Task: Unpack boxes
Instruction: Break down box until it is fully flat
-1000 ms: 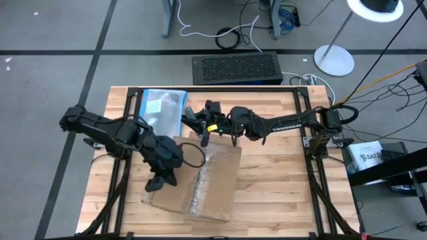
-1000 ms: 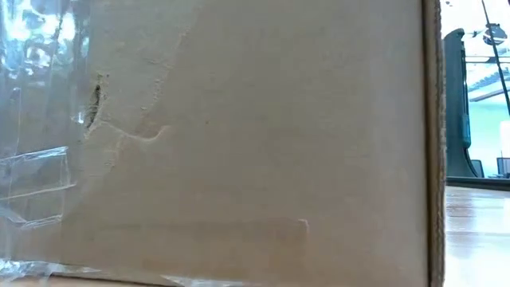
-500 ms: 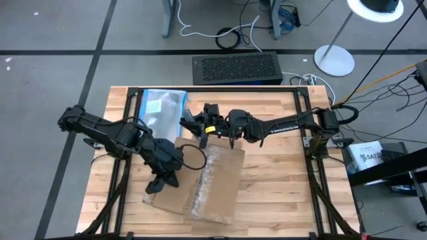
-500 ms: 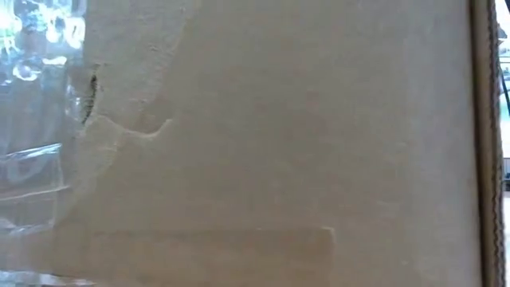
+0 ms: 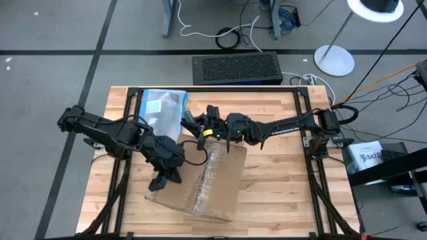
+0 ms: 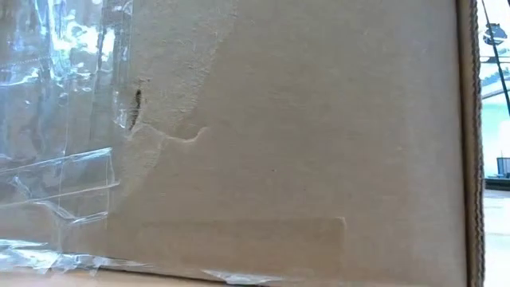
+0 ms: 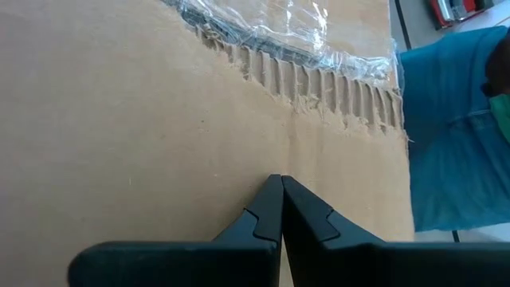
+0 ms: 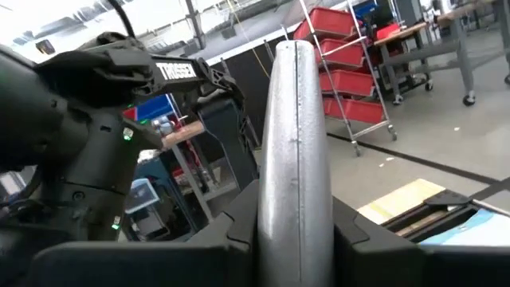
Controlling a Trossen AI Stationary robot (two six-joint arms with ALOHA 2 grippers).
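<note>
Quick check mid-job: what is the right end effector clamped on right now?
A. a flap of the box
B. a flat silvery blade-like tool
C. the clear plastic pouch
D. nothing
B: in the right wrist view the right end effector grips a flat silvery blade-like tool standing up between its fingers.

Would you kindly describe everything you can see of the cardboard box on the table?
The box is a plain brown corrugated carton, lying flat and askew on the wooden table. Crinkled clear tape runs along its middle, and one edge is torn, baring the fluting. Its side shows a small gash and a dent. The left gripper, shut, presses on its top near one end; the right gripper, clamping a flat metal blade, hangs at its far edge.
</note>
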